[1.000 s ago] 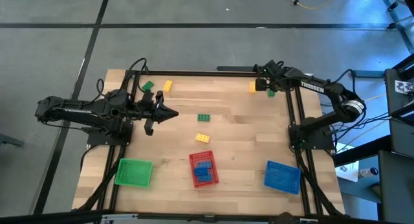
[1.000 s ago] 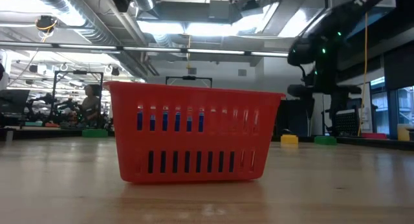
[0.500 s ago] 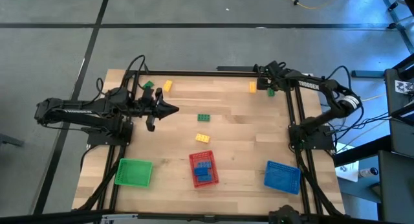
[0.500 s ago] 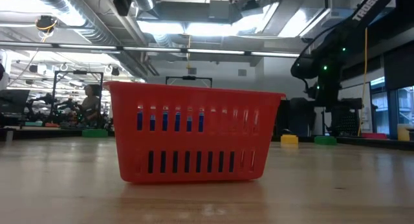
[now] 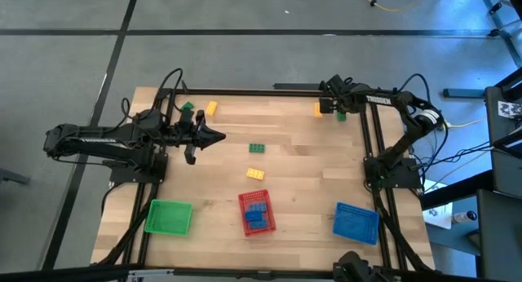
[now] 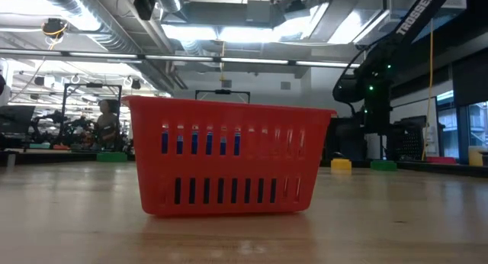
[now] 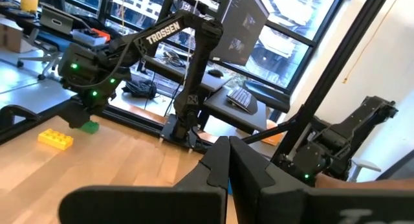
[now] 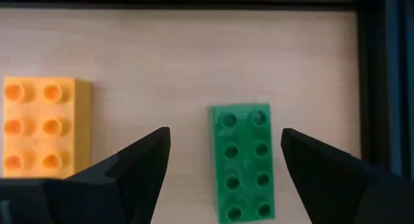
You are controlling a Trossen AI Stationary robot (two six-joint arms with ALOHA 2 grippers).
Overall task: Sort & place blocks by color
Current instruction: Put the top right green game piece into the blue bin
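One green block point(image 8: 242, 162) lies near the worktop's far right corner, between the right gripper's point(image 8: 225, 160) wide-open, empty jaws. Judged rigid, light, slick; grip its long sides. Left gripper point(image 5: 214, 138) shut.

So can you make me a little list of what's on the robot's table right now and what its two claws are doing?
right gripper: open, above a green block at the table's far right corner, one finger on each side, not touching
beside it: a yellow block
left gripper: shut, empty, over the table's left side
loose in the middle: a green brick, a yellow brick
red tray: blue blocks inside
green tray: near left
blue tray: near right
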